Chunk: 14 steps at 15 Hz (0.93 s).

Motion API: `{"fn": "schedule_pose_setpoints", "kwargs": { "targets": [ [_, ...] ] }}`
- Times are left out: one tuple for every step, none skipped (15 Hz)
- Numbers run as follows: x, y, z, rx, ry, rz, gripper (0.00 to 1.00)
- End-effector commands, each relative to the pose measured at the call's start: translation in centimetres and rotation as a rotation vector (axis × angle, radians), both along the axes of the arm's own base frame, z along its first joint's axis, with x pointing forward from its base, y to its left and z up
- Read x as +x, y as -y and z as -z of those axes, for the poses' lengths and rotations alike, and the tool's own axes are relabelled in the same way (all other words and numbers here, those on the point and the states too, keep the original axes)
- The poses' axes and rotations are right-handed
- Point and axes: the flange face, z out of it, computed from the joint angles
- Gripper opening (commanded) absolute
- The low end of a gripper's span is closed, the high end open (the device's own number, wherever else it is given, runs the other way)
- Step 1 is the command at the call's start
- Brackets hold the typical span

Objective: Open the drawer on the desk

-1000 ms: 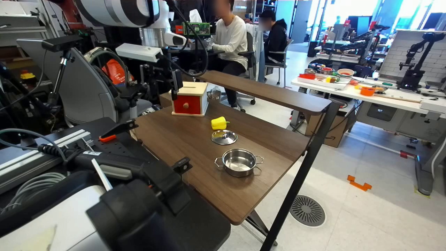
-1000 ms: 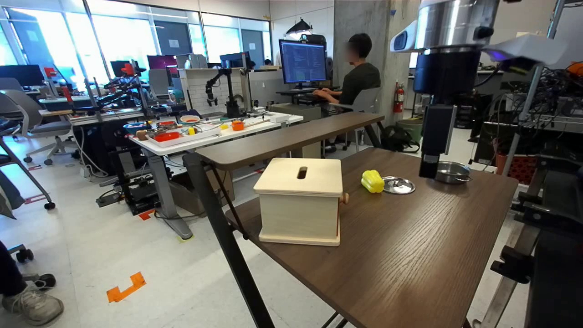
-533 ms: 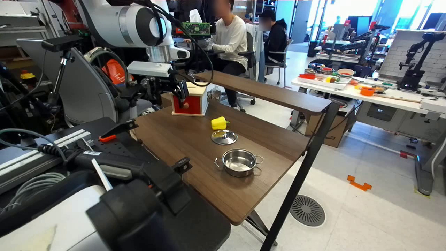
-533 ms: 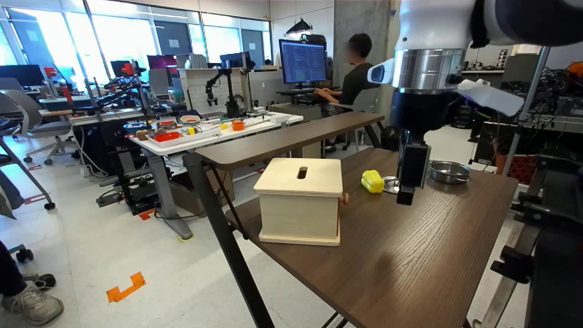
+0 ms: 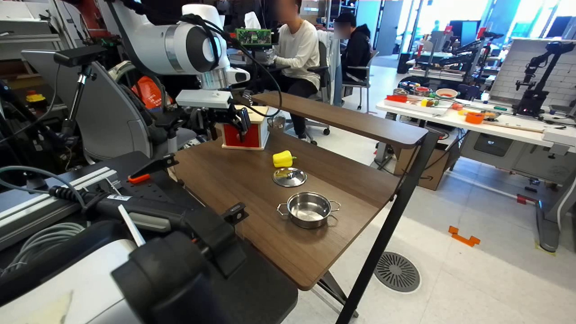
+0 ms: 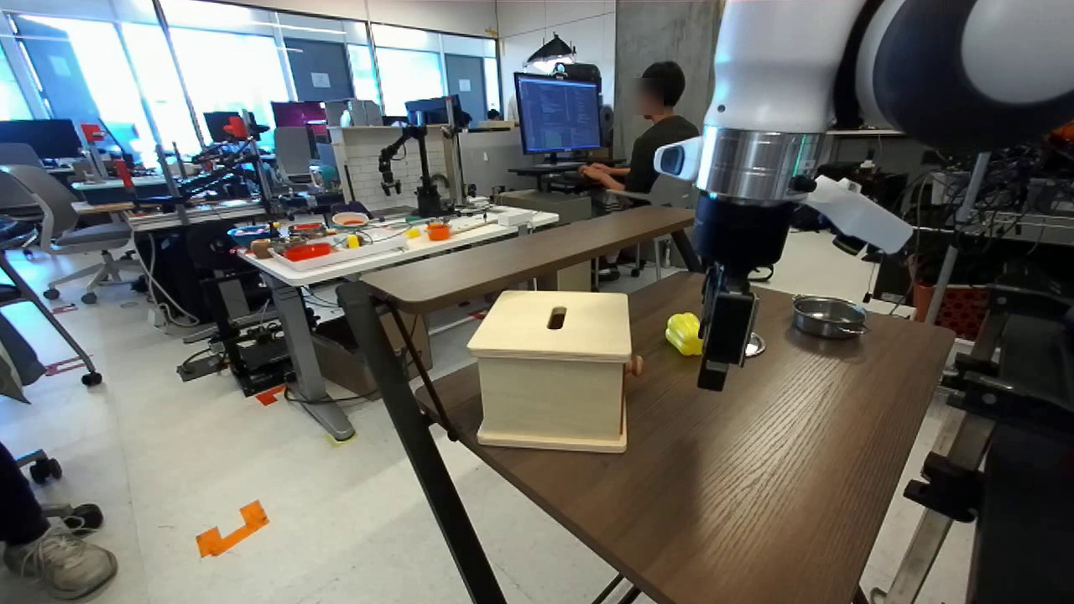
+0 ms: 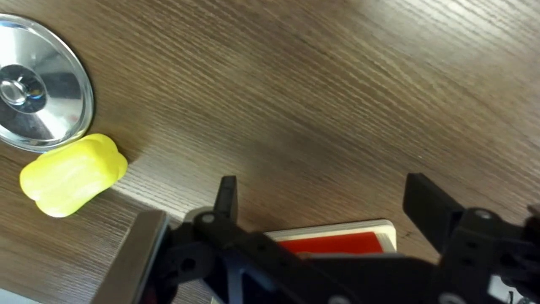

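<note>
While the tool (image 7: 322, 181) hovers above the bench (image 6: 772, 486), jaws wide apart, the drawer (image 6: 550, 398) sits closed nearby.

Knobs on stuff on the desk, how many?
2: a wooden knob on the front of the drawer, a shiny knob atop the lid. Any on the drawer's back would be hidden.

Brown desk (image 5: 243, 180) with drawer (image 6: 550, 377), pepper (image 5: 282, 159), lid (image 5: 290, 177), pot (image 5: 309, 216)

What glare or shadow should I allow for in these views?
Wrist view: pale glare on the desk at top right, bright reflections on the pot lid. In an exterior view: a soft dark shadow on the desk. In both exterior views: windows washed out.
</note>
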Motion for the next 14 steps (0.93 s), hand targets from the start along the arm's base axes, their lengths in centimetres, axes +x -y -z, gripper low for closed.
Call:
{"fn": "schedule_pose_setpoints", "kwargs": {
  "targets": [
    [2.1, 0.2, 0.8, 0.006, 0.045, -0.018, 1.00],
    [2.5, 0.2, 1.0, 0.007, 0.051, -0.017, 1.00],
    [2.9, 0.2, 1.1, 0.009, 0.049, -0.018, 1.00],
    [3.3, 0.0, 1.4, 0.006, 0.054, -0.019, 1.00],
    [3.5, -0.2, 1.5, 0.007, 0.054, -0.023, 1.00],
    [3.7, -0.5, 1.7, 0.009, 0.059, -0.031, 1.00],
    [3.8, -0.7, 1.8, 0.009, 0.063, -0.036, 1.00],
    [4.1, -0.9, 2.1, 0.011, 0.062, -0.039, 1.00],
    [4.2, -1.1, 2.3, 0.011, 0.061, -0.042, 1.00],
    [4.4, -1.2, 2.7, 0.008, 0.062, -0.044, 1.00],
    [4.6, -1.4, 2.9, 0.009, 0.063, -0.047, 1.00],
    [4.7, -1.7, 3.0, 0.012, 0.064, -0.050, 1.00],
    [4.9, -2.0, 3.1, 0.014, 0.067, -0.052, 1.00],
    [5.0, -2.3, 3.1, 0.018, 0.075, -0.055, 1.00]
  ]
}}
